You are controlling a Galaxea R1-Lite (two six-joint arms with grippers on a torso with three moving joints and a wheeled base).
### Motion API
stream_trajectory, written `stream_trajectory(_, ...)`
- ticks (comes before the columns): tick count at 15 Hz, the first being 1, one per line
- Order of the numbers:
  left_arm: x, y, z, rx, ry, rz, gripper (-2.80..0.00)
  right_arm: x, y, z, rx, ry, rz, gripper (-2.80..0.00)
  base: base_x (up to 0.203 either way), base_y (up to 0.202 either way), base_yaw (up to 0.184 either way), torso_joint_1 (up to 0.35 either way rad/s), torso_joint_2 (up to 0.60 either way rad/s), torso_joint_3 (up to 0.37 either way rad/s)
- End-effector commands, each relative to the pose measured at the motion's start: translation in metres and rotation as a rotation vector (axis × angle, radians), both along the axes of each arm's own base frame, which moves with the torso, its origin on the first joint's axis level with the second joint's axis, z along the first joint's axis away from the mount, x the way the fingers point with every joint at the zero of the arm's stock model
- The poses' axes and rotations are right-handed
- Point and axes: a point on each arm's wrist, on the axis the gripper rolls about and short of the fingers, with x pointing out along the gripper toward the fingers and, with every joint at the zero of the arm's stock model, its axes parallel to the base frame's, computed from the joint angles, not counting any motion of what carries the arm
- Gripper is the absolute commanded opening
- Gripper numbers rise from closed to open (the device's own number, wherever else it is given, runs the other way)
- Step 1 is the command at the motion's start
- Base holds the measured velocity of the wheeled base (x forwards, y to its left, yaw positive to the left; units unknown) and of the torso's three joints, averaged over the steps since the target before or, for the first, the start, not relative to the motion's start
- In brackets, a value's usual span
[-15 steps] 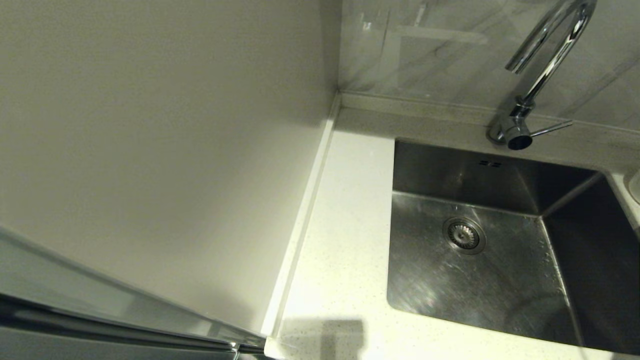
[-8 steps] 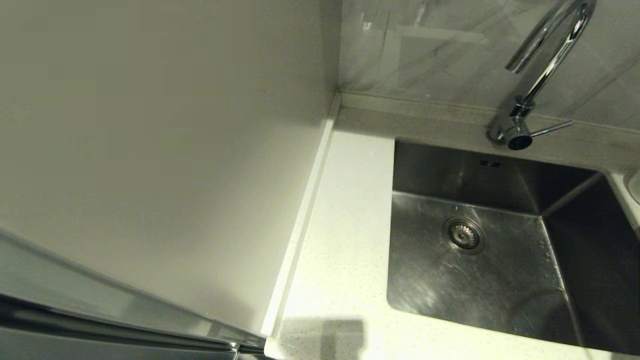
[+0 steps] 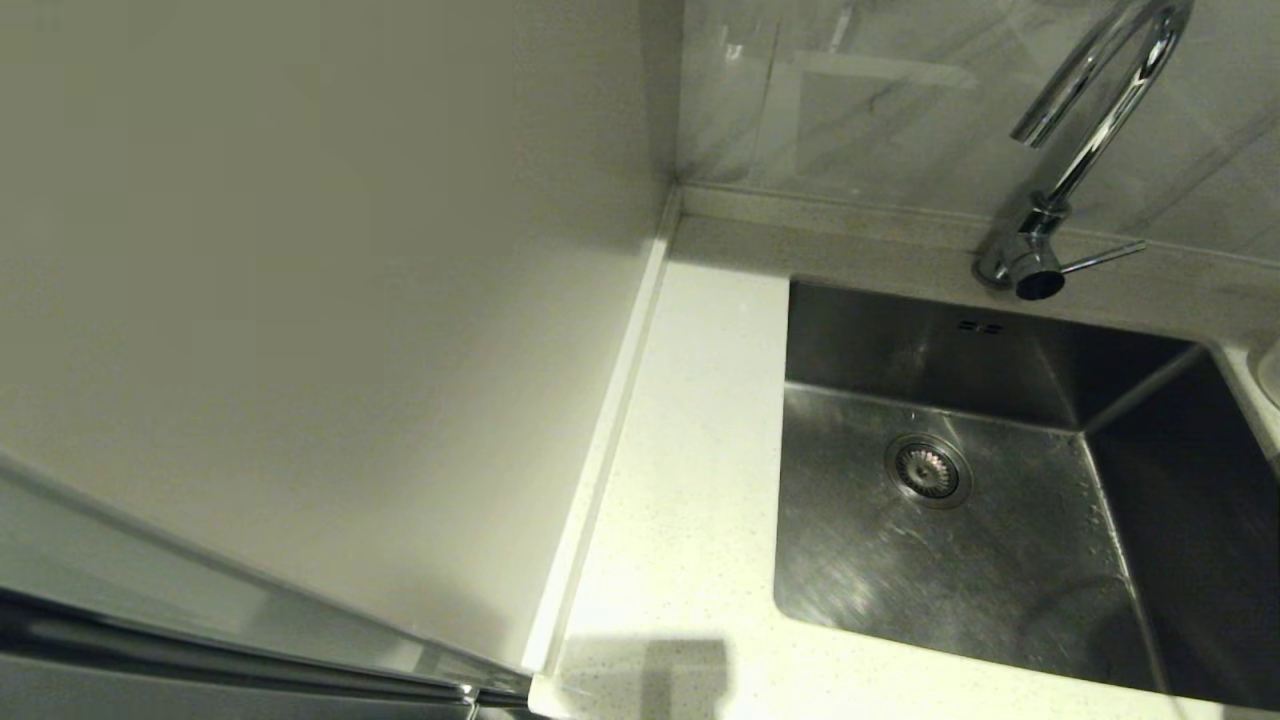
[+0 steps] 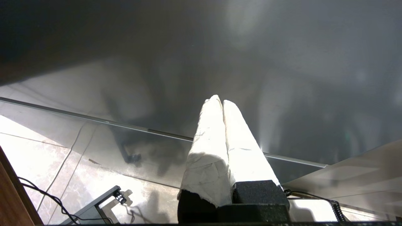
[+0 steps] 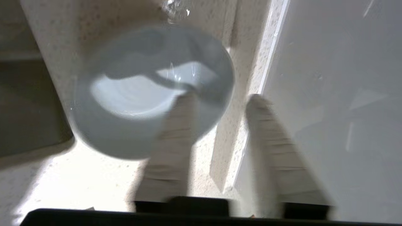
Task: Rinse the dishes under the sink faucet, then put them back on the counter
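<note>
Right gripper (image 5: 220,97) spread apart, over the pale blue-grey bowl (image 5: 150,91) resting on the speckled counter (image 5: 78,182), one finger (image 5: 172,138) overlapping its rim; left gripper (image 4: 222,102) pressed closed, parked off the counter; sink (image 3: 960,500) bare.

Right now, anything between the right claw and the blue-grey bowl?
Nothing visible. The right claw is open right at the blue-grey bowl on the counter: one finger overlaps its rim, the other lies outside it toward the wall. Whether they touch is unclear. Left claw is parked, shut.
</note>
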Motion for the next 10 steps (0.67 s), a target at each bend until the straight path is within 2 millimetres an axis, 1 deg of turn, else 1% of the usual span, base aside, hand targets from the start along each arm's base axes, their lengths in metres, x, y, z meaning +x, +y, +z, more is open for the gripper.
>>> stream_trajectory(1,0.000,0.000,0.000,-0.001,-0.003,0.001,-2.80,0.000,0.000,0.000,0.000,0.002,0.002,0.00,0.000,0.000,0.000,0.000,0.00,0.000)
stream_trajectory(4,0.000,0.000,0.000,-0.001,-0.003,0.001,-2.80,-0.001,0.001,0.006,-0.015,-0.027,-0.021,0.00,0.000,0.000,0.000,0.000,0.00,0.000)
stream_trajectory(6,0.000,0.000,0.000,-0.001,-0.003,0.001,-2.80,-0.002,0.004,0.022,-0.088,-0.116,-0.036,0.00,0.000,0.000,0.000,0.000,0.00,0.000)
stream_trajectory(8,0.000,0.000,0.000,-0.001,-0.003,0.000,-2.80,-0.008,0.016,0.046,-0.154,-0.247,0.002,0.00,0.000,0.000,0.000,0.000,0.00,0.000)
stream_trajectory(9,0.000,0.000,0.000,0.001,-0.003,0.001,-2.80,-0.011,0.025,0.057,-0.182,-0.298,0.018,0.00,0.000,0.000,0.000,0.000,0.00,0.000)
stream_trajectory(10,0.000,0.000,0.000,-0.001,-0.003,0.001,-2.80,-0.011,0.039,0.066,-0.202,-0.338,0.051,0.00,0.000,0.000,0.000,0.000,0.00,0.000)
